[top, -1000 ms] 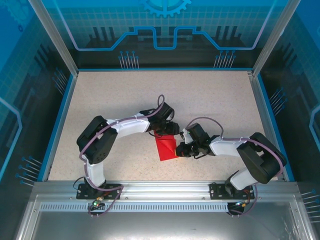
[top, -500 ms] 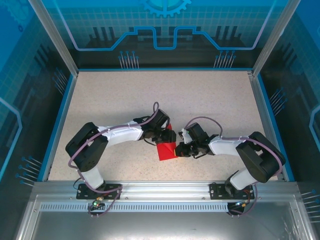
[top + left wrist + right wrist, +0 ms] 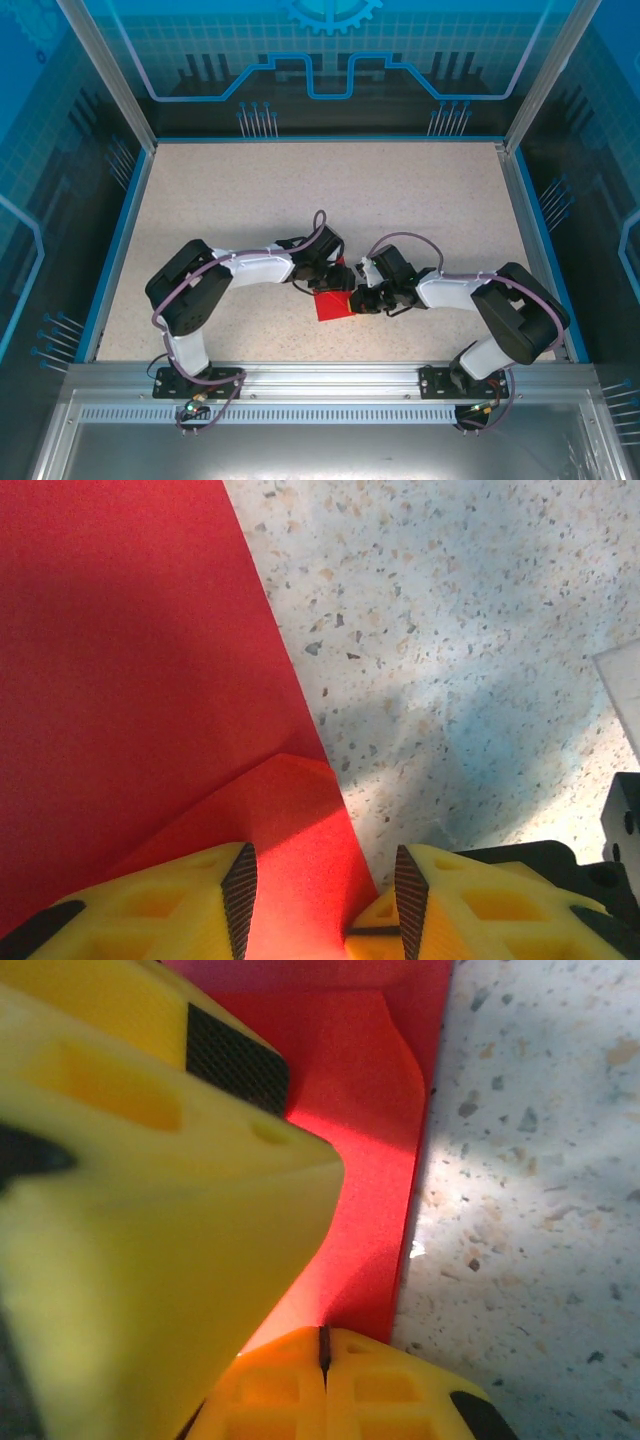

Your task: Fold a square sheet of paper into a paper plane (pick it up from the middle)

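From above, the square sheet of paper lies flat on the counter, a little nearer the front than the middle, in the gap between my two wrists. Its far end is hidden under the left one, so I cannot see its full outline there.

My left gripper is over that covered end. Its yellow fingers stand apart, with a folded-over flap of the red paper lying below the gap between them. The pads are not pressed onto it. The frame cuts the fingers off low down, and a black block and a pale edge at the far right are too cropped to name, though they are probably part of my other arm.

My right gripper is closed, its tips meeting in a thin seam right at the paper's long straight edge. I cannot tell whether a sliver of paper is caught in that seam. A large blurred yellow finger with a black pad blocks most of the paper on that side.

Bare speckled counter runs right up to the sheet's edge, and wide open room lies beyond, out to the blue rim.
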Robot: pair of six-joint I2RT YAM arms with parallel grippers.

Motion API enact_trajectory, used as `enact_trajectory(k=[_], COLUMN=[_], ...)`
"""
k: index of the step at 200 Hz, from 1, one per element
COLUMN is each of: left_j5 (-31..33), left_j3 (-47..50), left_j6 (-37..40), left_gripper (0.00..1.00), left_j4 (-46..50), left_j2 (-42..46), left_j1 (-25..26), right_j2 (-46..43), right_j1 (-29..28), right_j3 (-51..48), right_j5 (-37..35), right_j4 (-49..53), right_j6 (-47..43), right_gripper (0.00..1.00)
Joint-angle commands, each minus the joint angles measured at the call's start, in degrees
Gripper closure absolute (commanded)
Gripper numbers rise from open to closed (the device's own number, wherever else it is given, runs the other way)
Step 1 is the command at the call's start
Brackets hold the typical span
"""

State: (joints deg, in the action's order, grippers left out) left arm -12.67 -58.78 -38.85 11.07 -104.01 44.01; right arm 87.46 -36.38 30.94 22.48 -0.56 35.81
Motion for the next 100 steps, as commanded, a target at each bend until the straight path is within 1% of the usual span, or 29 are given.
enact_trajectory(k=[1,24,56,100], left_j5=[2.1,3.7,8.2,9.0], left_j3=[-0.5,-0.3,1.1,3.4], left_j6=[2.1,2.6,3.8,4.0], left_gripper=[0.57,0.57,0.59,0.61], left_j4=[2.5,3.8,6.0,5.6], left_j2=[-0.4,-0.1,0.7,0.0], left_j1=[0.1,0.1,-0.1,-0.5], right_j2=[2.6,2.7,2.7,2.6], right_j1=[-1.7,-1.7,-1.7,-1.7], right_j3=[-1.1,-1.2,-1.3,-1.4], right_j5=[-3.0,-3.0,-2.9,-2.9], right_j4=[7.6,7.6,7.4,7.5], right_j6=[-1.4,-1.5,-1.7,-2.0], right_gripper=[1.00,1.00,0.99,1.00])
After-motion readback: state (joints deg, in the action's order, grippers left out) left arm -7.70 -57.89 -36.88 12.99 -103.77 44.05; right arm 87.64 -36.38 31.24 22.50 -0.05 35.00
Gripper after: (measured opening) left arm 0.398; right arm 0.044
